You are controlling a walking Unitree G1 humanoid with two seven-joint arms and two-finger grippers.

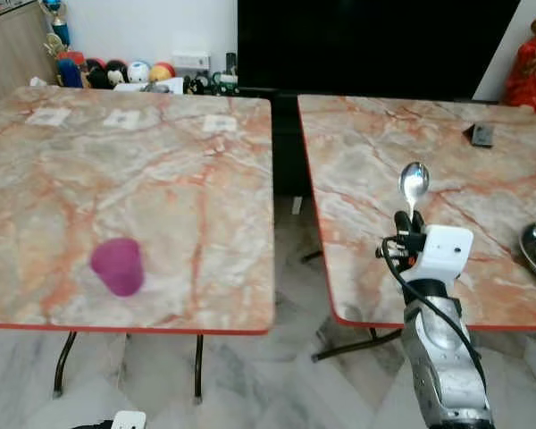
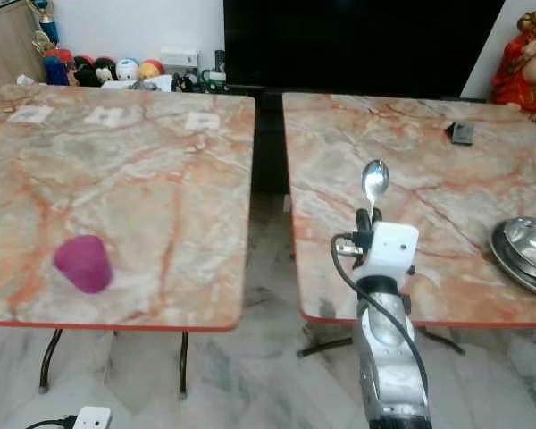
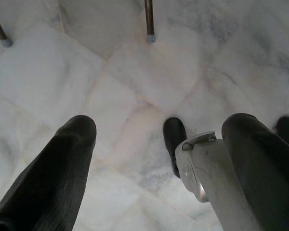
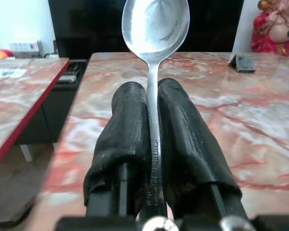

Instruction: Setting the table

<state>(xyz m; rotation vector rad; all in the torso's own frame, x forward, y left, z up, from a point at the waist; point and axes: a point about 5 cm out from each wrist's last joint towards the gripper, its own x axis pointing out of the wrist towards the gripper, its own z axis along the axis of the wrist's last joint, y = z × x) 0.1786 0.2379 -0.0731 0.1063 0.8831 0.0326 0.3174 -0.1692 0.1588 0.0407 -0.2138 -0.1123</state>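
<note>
Room: a pale marble-tiled floor (image 1: 277,375), a dark screen (image 1: 375,45) against the back wall, toy balls (image 1: 125,71) lined up behind the tables.
Left table (image 1: 161,179): marble-patterned top with a red edge; three small paper cards (image 1: 121,117) sit along its far side.
Right table (image 1: 482,223): same top, separated from the left one by a gap; a small dark object (image 1: 481,135) lies near its far edge.
Steel bowls (image 2: 525,250): stacked at the right table's right edge, well apart from the spoon.
Purple cup (image 1: 118,265): on the left table near its front edge, seemingly upright.
Right gripper (image 4: 153,103): raised over the front edge of the right table, its two black fingers clenched on the spoon's handle.
Spoon (image 4: 155,29): held upright, bowl up, above the table and not touching it.
Left gripper (image 3: 159,139): hangs low by the robot's side, pointing at the floor, fingers spread wide and holding nothing.
Risk: the thin handle is pinched along a narrow line, so a quick tilt while lowering could probably let it pivot or slip; released this close to the front edge, it might fall to the floor.
</note>
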